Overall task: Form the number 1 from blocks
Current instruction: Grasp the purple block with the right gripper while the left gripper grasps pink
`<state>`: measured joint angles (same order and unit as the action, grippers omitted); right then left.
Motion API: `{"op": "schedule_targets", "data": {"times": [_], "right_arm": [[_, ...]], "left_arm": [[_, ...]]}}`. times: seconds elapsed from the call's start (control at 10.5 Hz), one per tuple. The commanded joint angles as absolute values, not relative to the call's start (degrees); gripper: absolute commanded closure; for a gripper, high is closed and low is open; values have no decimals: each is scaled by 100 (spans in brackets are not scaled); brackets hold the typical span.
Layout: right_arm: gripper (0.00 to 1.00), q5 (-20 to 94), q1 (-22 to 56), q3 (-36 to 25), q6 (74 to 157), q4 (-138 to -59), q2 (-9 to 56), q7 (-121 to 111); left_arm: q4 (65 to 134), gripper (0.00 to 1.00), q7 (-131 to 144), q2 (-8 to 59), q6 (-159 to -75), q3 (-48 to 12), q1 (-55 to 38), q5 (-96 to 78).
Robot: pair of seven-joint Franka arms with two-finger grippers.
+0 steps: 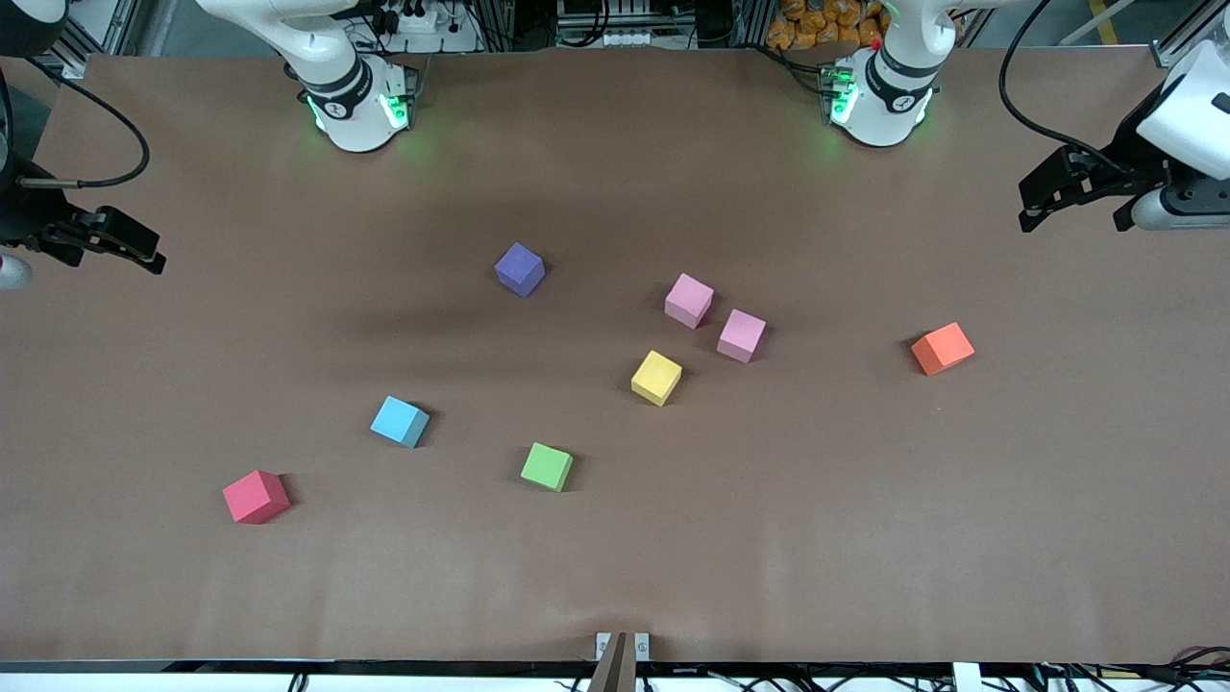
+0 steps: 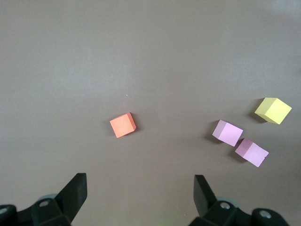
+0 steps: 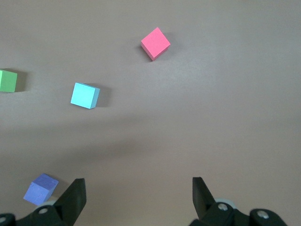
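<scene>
The blocks lie scattered and apart on the brown table (image 1: 615, 577). The purple block (image 1: 520, 269) is farthest from the front camera. Two pink blocks (image 1: 689, 300) (image 1: 741, 335) lie close together, with the yellow block (image 1: 656, 378) just nearer the camera. The light blue block (image 1: 400, 421) and the green block (image 1: 547, 467) lie nearer still. My left gripper (image 1: 1074, 219) (image 2: 140, 182) hangs open and empty over the left arm's end of the table. My right gripper (image 1: 110, 252) (image 3: 138, 184) hangs open and empty over the right arm's end.
An orange cube (image 1: 942, 348) (image 2: 122, 125) lies alone toward the left arm's end. A red cube (image 1: 256, 497) (image 3: 155, 43) lies toward the right arm's end, nearest the front camera. Both arm bases (image 1: 356, 106) (image 1: 879, 96) stand along the table's edge farthest from the camera.
</scene>
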<state>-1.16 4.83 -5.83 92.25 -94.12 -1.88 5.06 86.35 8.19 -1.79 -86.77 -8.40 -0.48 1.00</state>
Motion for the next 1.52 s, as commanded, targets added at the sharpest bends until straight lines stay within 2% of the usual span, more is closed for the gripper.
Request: {"op": "schedule_targets", "data": {"times": [0.0, 0.19, 0.38, 0.67, 0.86, 1.14, 1.43], "right_arm": [[0, -202, 431, -519, 9211, -9439, -220, 536], [0, -176, 422, -519, 9141, -9492, -211, 571], [0, -80, 631, -510, 9341, -9929, -141, 798], [0, 61, 1946, -510, 11024, -11351, -132, 2734], [0, 506, 2704, -510, 12124, -12100, 95, 4010], [0, 1098, 3592, -510, 12943, -12233, 859, 5648], [0, 1721, 3893, -510, 13490, -12296, 1685, 5801]], "left_arm": [[8613, 0, 694, -185, -8578, -914, 53, 0], [8613, 0, 703, -115, -8587, -931, 53, 0], [8613, 0, 825, -18, -8587, -932, 35, 35], [8648, 0, 2236, 481, -8683, -1037, -402, 44], [8710, 0, 3605, 991, -8937, -1037, -1077, 53], [9358, 0, 5357, 1169, -9658, -1089, -1643, 44], [10384, 0, 6737, 1257, -10595, -1116, -2186, 44]]}}
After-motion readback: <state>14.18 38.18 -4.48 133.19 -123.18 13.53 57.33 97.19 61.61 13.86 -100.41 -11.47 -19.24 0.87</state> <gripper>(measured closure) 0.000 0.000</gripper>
